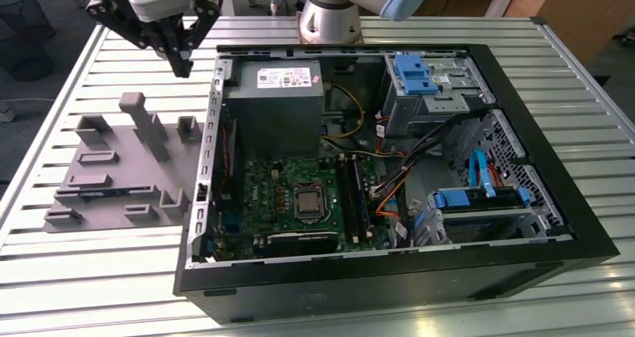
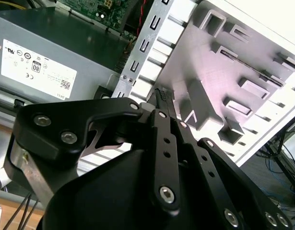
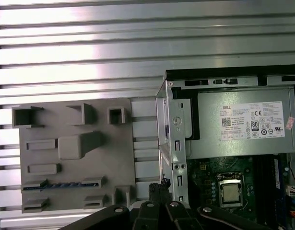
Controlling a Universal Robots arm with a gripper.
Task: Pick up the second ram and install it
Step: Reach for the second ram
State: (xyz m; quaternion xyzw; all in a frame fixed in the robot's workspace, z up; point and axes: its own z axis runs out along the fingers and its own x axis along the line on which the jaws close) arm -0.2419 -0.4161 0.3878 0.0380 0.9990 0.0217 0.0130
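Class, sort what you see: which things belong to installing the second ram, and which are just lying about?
Job: second ram in the grey holder, motherboard, claw.
Lying about: power supply, blue drive brackets, cables.

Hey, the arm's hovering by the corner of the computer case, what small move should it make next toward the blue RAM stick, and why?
Probably slide the gripper across above the grey holder tray until it hangs over the blue RAM stick. The gripper is shut on nothing beside the computer case wall, while the stick lies in its slot on the tray, apart from it.
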